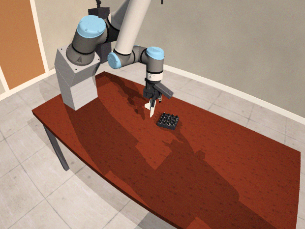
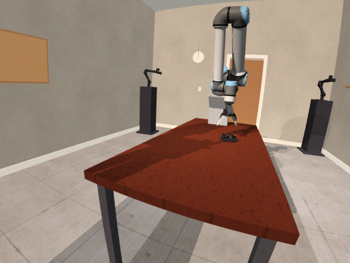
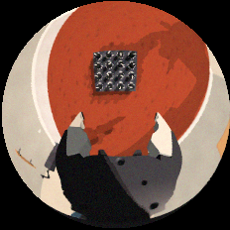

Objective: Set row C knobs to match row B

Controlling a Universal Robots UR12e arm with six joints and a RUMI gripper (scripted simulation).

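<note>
The knob box (image 1: 167,121) (image 2: 229,138) (image 3: 115,71) is a small dark square box on the table, with knobs standing in a grid on its top. The marks the knobs point to are too small to read, and I cannot make out the socket, so I cannot tell which row is which. My gripper (image 1: 150,111) (image 2: 227,126) (image 3: 119,112) is open with nothing between its pale fingertips. It hangs above the table, on the robot-base side of the box, and touches nothing.
The red-brown table (image 1: 246,157) (image 2: 203,175) (image 3: 69,64) carries the box. The grey robot pedestal (image 1: 79,91) (image 2: 217,111) stands at its far end. Dark stands (image 2: 148,110) (image 2: 316,127) rise from the floor on either side. Arm shadows fall across the table.
</note>
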